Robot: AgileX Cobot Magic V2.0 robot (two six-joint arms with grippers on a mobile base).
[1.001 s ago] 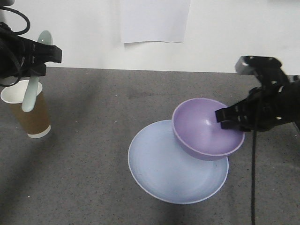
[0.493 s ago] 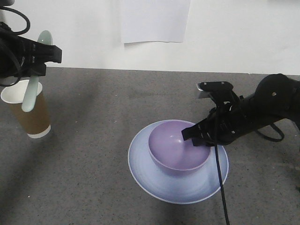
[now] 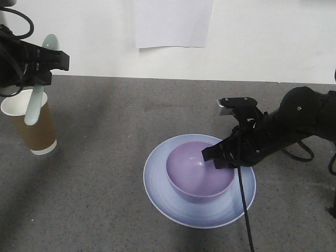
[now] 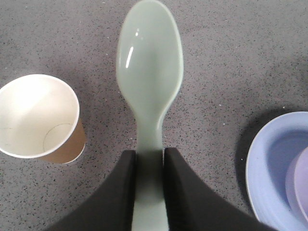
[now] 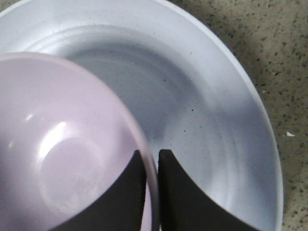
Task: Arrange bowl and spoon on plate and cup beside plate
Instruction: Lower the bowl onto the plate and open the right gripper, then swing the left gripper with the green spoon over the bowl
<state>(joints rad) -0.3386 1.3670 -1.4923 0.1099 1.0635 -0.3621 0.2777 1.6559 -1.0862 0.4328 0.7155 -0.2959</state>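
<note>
Exterior front-facing, lavender bowl (image 3: 197,173) on pale blue plate (image 3: 157,185), right jaws pinching its rim, left jaws gripping mint spoon (image 3: 35,102).

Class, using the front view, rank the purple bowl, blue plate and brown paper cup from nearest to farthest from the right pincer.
1. round lavender plastic bowl: rim pinched in the right pincer.
2. round pale blue plastic plate: directly beneath.
3. brown paper cup: far left.

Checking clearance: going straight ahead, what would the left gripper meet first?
The left gripper holds the spoon, which would likely touch bare table between cup and plate; depth unclear.
</note>
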